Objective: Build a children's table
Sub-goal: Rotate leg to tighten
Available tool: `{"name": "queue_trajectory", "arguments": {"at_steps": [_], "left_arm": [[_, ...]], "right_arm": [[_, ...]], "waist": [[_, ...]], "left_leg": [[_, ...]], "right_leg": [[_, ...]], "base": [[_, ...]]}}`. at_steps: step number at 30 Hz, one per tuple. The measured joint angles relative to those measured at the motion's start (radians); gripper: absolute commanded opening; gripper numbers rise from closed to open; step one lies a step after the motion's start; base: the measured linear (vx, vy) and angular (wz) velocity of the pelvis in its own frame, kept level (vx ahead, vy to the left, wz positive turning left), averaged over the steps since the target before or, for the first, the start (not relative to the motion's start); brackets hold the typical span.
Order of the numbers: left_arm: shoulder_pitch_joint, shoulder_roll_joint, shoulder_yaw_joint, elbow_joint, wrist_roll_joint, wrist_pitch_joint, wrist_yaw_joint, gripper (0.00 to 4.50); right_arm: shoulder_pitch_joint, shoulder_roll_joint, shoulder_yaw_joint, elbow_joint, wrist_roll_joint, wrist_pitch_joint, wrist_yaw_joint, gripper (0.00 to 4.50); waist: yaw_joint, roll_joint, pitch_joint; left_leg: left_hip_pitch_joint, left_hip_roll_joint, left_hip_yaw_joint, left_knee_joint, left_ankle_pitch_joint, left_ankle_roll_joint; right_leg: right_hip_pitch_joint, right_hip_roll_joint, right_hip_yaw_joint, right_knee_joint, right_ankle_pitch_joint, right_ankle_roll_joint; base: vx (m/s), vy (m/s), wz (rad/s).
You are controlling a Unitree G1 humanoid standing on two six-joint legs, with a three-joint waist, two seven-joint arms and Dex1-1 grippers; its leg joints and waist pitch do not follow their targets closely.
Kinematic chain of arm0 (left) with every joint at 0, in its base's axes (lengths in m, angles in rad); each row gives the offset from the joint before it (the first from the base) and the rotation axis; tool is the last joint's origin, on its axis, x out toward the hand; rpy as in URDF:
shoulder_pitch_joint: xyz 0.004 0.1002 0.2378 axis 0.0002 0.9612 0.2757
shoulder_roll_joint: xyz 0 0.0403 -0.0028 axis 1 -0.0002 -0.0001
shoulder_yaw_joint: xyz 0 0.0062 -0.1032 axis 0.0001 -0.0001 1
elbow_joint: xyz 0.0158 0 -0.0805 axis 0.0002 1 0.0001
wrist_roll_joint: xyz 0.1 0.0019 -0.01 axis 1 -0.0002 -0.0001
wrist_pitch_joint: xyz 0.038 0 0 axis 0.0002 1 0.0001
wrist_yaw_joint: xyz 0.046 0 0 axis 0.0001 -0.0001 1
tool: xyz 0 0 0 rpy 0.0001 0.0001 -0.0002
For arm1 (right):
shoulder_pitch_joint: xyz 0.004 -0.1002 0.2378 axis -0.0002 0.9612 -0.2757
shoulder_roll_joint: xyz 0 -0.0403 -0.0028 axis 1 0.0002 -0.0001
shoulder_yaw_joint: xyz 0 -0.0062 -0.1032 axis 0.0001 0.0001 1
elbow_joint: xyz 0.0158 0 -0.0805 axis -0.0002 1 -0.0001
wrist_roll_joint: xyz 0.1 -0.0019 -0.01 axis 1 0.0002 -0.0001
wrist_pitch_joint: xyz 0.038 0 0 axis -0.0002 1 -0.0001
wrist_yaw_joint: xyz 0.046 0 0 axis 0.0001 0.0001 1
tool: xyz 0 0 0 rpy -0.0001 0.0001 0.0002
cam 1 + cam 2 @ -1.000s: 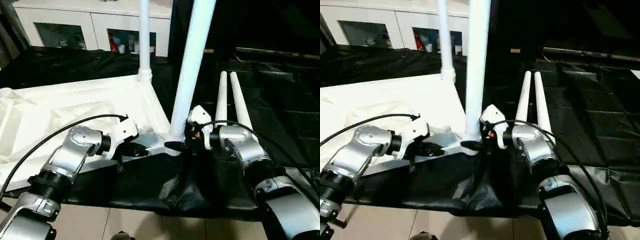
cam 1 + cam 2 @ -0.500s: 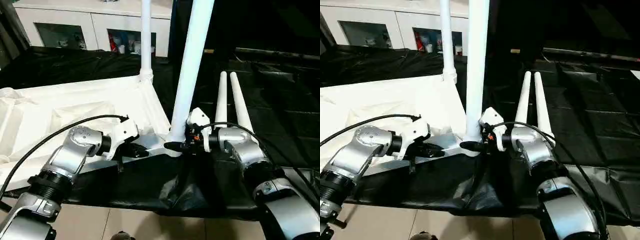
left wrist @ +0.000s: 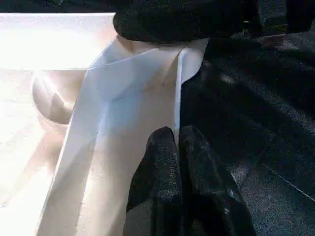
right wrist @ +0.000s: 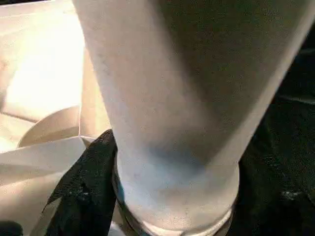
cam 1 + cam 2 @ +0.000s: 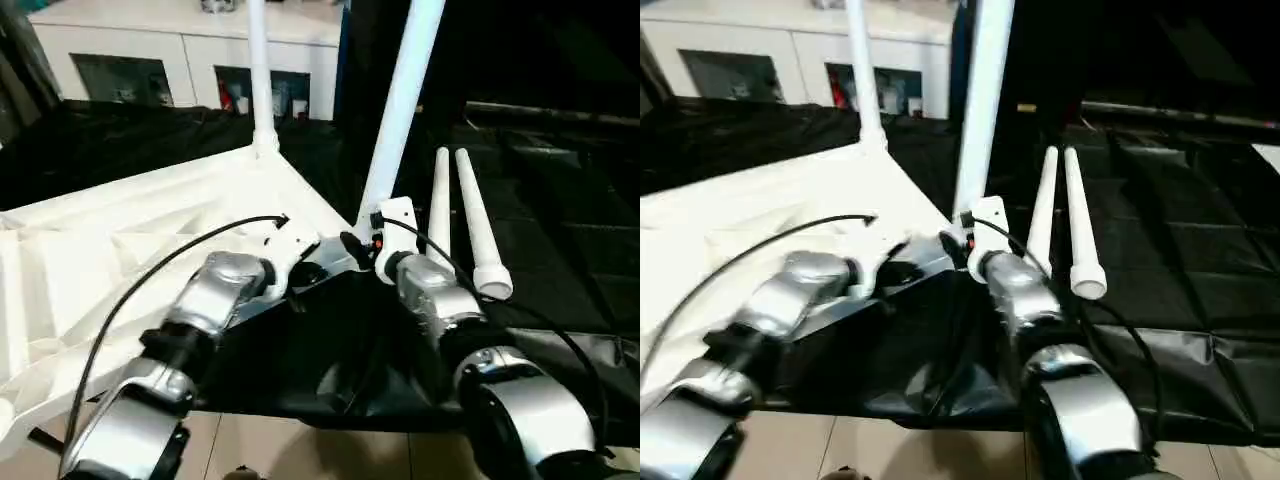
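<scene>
Upside-down tabletop (image 5: 150, 250) lying on the black sheet (image 5: 330, 350), ribbed underside up, near edge running toward the near right corner. Two round corner sockets filled: near leg (image 5: 400, 110) seated in the near right corner socket, rising steeply and leaning a little to the right; far leg (image 5: 258, 70) planted upright in the far right corner socket. Another round socket (image 3: 51, 96) open and bare in the left wrist view. Left gripper (image 3: 176, 147) pressed shut, black fingers (image 3: 160, 167) tight together, pinching the thin rim of the tabletop along its near edge, just beside the occupied corner. Right gripper (image 5: 352, 245) at the base of the near leg, jaws spread around it; one black finger (image 4: 86, 196) laid against the leg's side just above the socket collar, the other finger hidden behind the tube, so a firm clamp hard to confirm. Two spare legs (image 5: 460, 215) flat on the sheet off the tabletop's right edge, side by side and nearly touching, long axes running away from the robot, one wide open end toward the near side. White cabinet (image 5: 150, 60) with glass doors beyond the far edge.
</scene>
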Motion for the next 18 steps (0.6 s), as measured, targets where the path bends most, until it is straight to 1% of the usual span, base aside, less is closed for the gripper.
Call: {"name": "queue_trajectory", "arguments": {"at_steps": [1,2,4,6,7,9,12,13,15,18], "left_arm": [[-0.002,-0.001,0.000,0.003,0.003,-0.003,0.000,0.00],[-0.002,-0.001,0.000,0.005,0.004,-0.007,0.000,0.00],[-0.001,0.001,-0.001,0.004,0.004,-0.012,0.000,0.00],[-0.001,0.019,0.001,0.003,0.005,-0.013,0.008,0.00],[-0.001,0.032,0.006,0.003,0.006,-0.014,0.015,0.00],[0.000,0.055,0.018,0.001,0.007,-0.019,0.021,0.00],[0.014,0.073,0.025,-0.024,0.006,-0.035,0.001,0.00],[0.024,0.084,0.026,-0.036,0.004,-0.045,-0.014,0.00],[0.056,0.120,0.027,-0.079,-0.006,-0.072,-0.074,0.00],[0.100,0.175,0.019,-0.137,-0.035,-0.110,-0.186,0.00]], "right_arm": [[-0.002,0.001,-0.004,0.005,-0.001,-0.006,0.000,2.74],[-0.004,0.001,-0.008,0.009,-0.001,-0.014,0.003,3.09],[-0.005,0.001,-0.012,0.016,0.001,-0.027,0.011,3.44],[-0.005,0.016,-0.031,0.016,0.025,-0.043,0.049,3.46],[-0.005,0.021,-0.032,0.016,0.037,-0.050,0.075,3.56],[-0.005,0.022,-0.032,0.015,0.044,-0.055,0.134,3.92],[-0.005,0.008,-0.028,0.008,0.044,-0.055,0.215,3.93],[-0.005,-0.003,-0.022,0.005,0.043,-0.053,0.255,3.93],[0.006,-0.056,0.014,-0.017,0.040,-0.041,0.384,3.93],[0.033,-0.133,0.069,-0.075,0.028,-0.029,0.570,3.93]], "waist": [[0.000,0.000,0.000],[0.000,0.000,0.000],[-0.001,0.000,0.000],[-0.006,0.001,0.001],[-0.014,0.001,0.001],[-0.030,0.002,0.001],[-0.034,0.002,0.001],[-0.034,0.002,0.001],[-0.033,0.002,0.001],[-0.023,0.002,0.002]], "left_leg": [[0.000,0.000,0.000,0.000,0.000,0.000],[0.000,0.000,0.000,0.000,0.000,0.000],[-0.001,0.000,0.000,-0.001,0.000,0.000],[0.000,0.000,0.000,-0.002,0.000,0.000],[0.000,0.000,0.000,-0.002,0.000,0.000],[-0.003,0.000,-0.001,-0.002,0.000,-0.001],[-0.007,0.000,0.000,-0.004,0.001,-0.001],[-0.009,0.000,0.000,-0.005,0.000,-0.001],[-0.015,0.000,0.000,-0.005,0.000,0.001],[-0.021,0.001,-0.001,-0.002,0.002,0.007]], "right_leg": [[0.000,0.000,0.000,0.000,0.000,0.000],[0.000,0.000,0.000,0.000,0.000,0.000],[0.000,0.000,0.000,0.000,0.000,0.000],[-0.001,0.000,0.000,0.000,0.001,0.000],[-0.002,0.000,0.000,0.000,0.001,0.001],[-0.005,0.001,-0.001,0.000,0.001,0.001],[-0.009,0.001,-0.001,-0.002,0.000,0.000],[-0.011,0.001,-0.001,-0.003,0.001,0.000],[-0.016,0.001,-0.002,-0.004,0.001,0.000],[-0.020,0.001,-0.004,-0.002,0.000,0.000]], "base": [[0.000,0.000,0.00],[0.000,0.000,0.00],[0.000,0.000,0.00],[0.000,0.000,0.00],[0.000,0.000,0.00],[0.000,0.000,0.00],[0.000,0.000,0.00],[0.000,0.000,0.00],[0.000,0.000,0.00],[0.000,0.000,0.00]]}}
